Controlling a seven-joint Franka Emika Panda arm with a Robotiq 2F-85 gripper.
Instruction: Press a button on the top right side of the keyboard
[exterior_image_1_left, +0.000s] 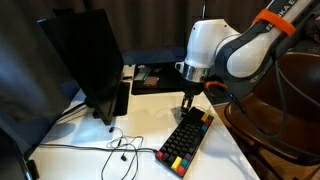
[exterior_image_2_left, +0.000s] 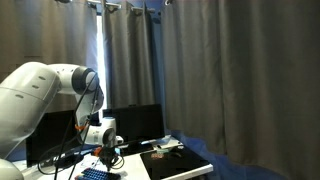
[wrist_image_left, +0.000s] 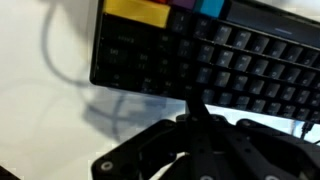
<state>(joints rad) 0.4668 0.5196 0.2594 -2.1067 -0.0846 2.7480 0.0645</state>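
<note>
- White table (exterior_image_1_left: 150, 110) before dark curtains (exterior_image_1_left: 150, 25); the keyboard (exterior_image_1_left: 186, 140) lies at 5 o'clock in an exterior view.
- Gripper (exterior_image_1_left: 189, 101) hovers over its 12 o'clock end, jaws seemingly clenched, empty.
- Best: descend straight and slowly, pressing only at that far corner.

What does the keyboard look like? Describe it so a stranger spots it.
On the white table, beside the dark monitor, the keyboard lies under the robot's claw. It is a compact black slab with red, yellow and green keys along its edges, unlike the thin cables nearby.
</note>
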